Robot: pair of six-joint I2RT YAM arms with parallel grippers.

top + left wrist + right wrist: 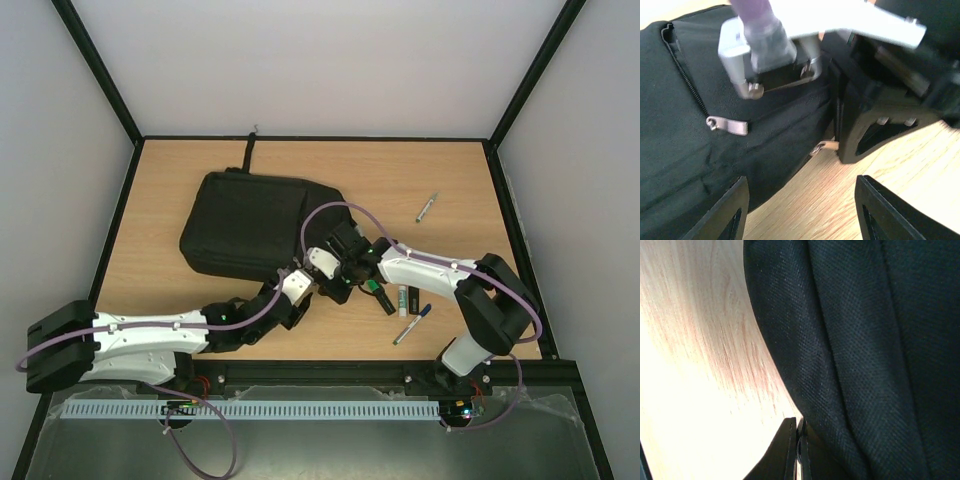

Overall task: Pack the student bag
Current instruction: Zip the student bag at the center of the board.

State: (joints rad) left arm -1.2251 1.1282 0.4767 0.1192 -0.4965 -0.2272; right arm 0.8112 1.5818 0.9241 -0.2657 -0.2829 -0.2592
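The student bag point(250, 225), large, black and soft, lies flat at the table's middle left. In the left wrist view its black fabric point(685, 165) shows a zip line with a silver pull point(730, 125). A second pull point(823, 148) sticks out at the bag's lower edge, and my right gripper point(840, 147) is shut on it. In the right wrist view that gripper point(798, 432) is pressed shut against the bag's seam point(850, 355). My left gripper point(800, 212) stands open just in front, one finger over the bag's corner, with bare wood between the fingers.
Right of the grippers lie a glue stick point(402, 299), a dark marker point(384, 300) and a blue pen point(412, 325). Another pen point(427, 207) lies farther back right. A black strap point(249, 152) runs to the table's rear edge. A purple cable point(340, 207) arcs over the bag.
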